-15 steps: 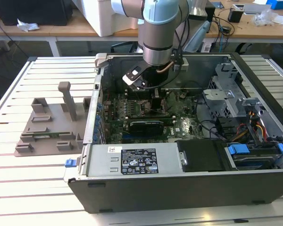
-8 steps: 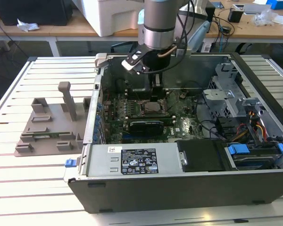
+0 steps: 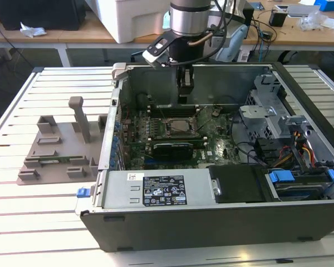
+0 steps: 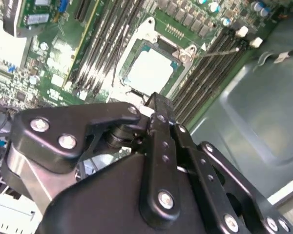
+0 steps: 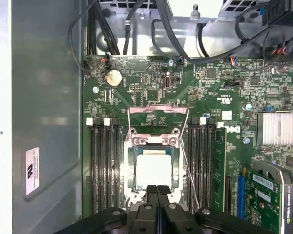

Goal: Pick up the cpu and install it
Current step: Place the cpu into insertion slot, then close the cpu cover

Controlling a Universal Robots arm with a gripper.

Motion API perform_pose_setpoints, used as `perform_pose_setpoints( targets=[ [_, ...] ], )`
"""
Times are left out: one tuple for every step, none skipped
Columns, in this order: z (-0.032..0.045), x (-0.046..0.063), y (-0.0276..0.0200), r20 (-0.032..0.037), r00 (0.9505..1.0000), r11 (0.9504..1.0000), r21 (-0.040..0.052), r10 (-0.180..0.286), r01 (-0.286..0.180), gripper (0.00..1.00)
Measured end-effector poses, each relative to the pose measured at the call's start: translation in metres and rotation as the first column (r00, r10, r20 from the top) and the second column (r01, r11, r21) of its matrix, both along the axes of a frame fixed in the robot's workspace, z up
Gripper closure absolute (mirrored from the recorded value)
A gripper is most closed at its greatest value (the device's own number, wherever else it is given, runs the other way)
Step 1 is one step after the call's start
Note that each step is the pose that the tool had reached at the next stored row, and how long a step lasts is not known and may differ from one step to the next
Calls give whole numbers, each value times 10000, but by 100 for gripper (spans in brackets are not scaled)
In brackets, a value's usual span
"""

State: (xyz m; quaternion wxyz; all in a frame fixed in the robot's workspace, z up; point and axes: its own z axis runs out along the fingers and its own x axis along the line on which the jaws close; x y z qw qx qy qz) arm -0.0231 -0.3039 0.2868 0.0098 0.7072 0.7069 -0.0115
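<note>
Cpu (image 5: 154,168): lay flat inside the socket (image 5: 131,168), silvery top up, seated rather than loose on the table. Found the gripper (image 5: 156,191) just above the socket, jaws pressed together with nothing between them.

Judged the chip light, stiff and thin, with a slick metal lid and a delicate underside. Offered very little edge to catch, so judged the best hold to be on two opposite pale sides, kept level and never squeezed across the lid. Noted the retention frame (image 5: 158,109) tipped up off the socket and the wire lever (image 5: 188,173) lying free beside it.

Took the surroundings from the exterior view's left. Saw a grey parts fixture (image 3: 55,147) well off to that side of the socket, resting on the slatted table (image 3: 16,222). Saw the green motherboard (image 5: 151,83) carrying the socket, sunk inside the open case (image 3: 211,222), with memory slots (image 5: 105,165) crowding both flanks of the socket and a black graphics card (image 3: 175,147) near it. Made out a drive cage (image 3: 267,111) and coloured cables (image 3: 303,153) to the exterior view's right of the socket. Reckoned approach room tight on every side but from above.
</note>
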Motion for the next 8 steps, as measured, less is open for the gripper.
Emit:
perform_pose_setpoints(
  targets=[
    [0,0,0,1,10000,10000,1,0,0,89],
    [2,0,0,-1,10000,10000,-2,0,0,89],
    [2,0,0,-1,10000,10000,-2,0,0,89],
    [2,0,0,-1,10000,10000,-1,-1,1,89],
    [3,0,0,-1,10000,10000,-2,0,0,89],
    [3,0,0,-1,10000,10000,-2,0,0,89],
    [4,26,0,-3,10000,10000,-5,-1,1,89],
    [1,126,0,-17,10000,10000,-1,-2,2,89]
  ],
)
